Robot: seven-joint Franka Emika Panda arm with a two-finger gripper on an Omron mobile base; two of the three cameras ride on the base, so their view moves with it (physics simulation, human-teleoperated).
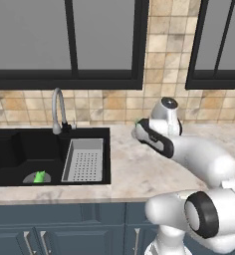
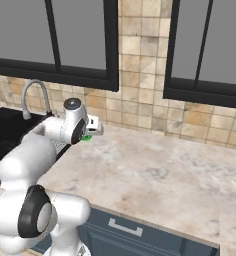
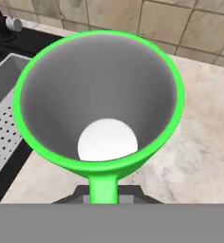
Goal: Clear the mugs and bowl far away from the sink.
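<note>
Green mug fills hand view; left base view shows sink.

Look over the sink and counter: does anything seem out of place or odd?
One thing: a small green object lies on the floor of the black sink, too blurred to identify. The green mug is in the gripper, above the counter near the drainer tray.

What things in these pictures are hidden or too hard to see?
- Gripper fingertips: in the hand view, the green mug and the grey band cover them.
- Green mug in the right base view: just a green sliver behind the gripper.
- Green thing in the sink: too small to identify.
</note>
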